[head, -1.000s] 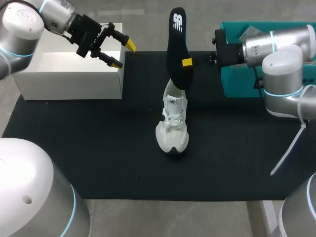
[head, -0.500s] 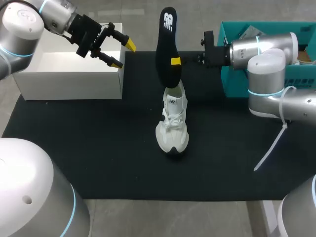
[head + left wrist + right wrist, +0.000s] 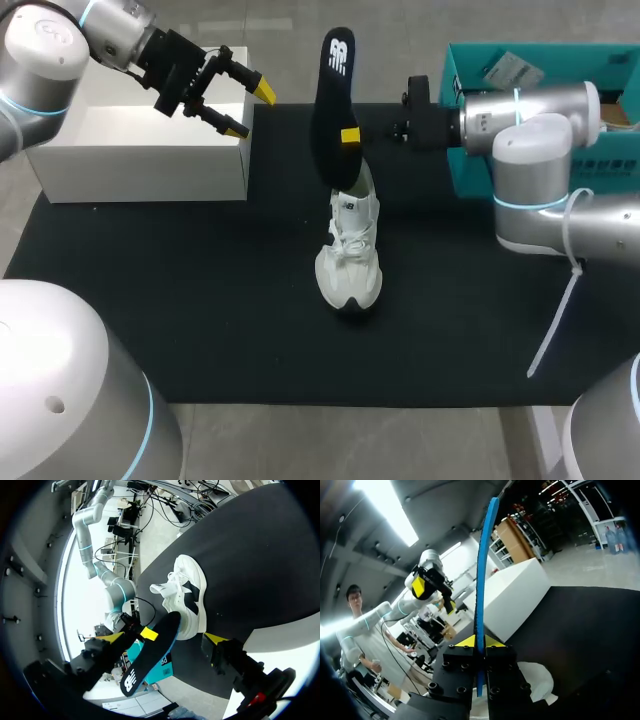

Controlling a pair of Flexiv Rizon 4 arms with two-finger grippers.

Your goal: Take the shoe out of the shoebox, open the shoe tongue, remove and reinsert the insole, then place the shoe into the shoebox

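**Insole up in the right fingers, sneaker on the mat**

Black matting covers the tabletop (image 3: 200, 300), and the white sneaker (image 3: 349, 255) stands upright on its sole at the centre of the head view, toe toward the lower edge and clear of both boxes.

The right gripper (image 3: 350, 136) comes in from the right of the frame. Its fingers are closed flat on the black insole (image 3: 332, 100), one yellow tip on each face. The insole stands nearly on end, its lower end just above the sneaker's heel opening and its upper end reaching the top of the frame. From the right wrist I see the insole (image 3: 482, 570) edge-on, rising straight up between the two yellow tips of the right gripper (image 3: 479, 642).

The left gripper (image 3: 250, 108) sits at upper left, over the near right corner of the white box (image 3: 140, 150). Its fingers are spread wide with nothing between them. From the left wrist the sneaker (image 3: 187, 597) and the insole (image 3: 150, 652) lie ahead of it.

A teal box (image 3: 463, 178) sits at the right edge of the mat, behind my right arm.
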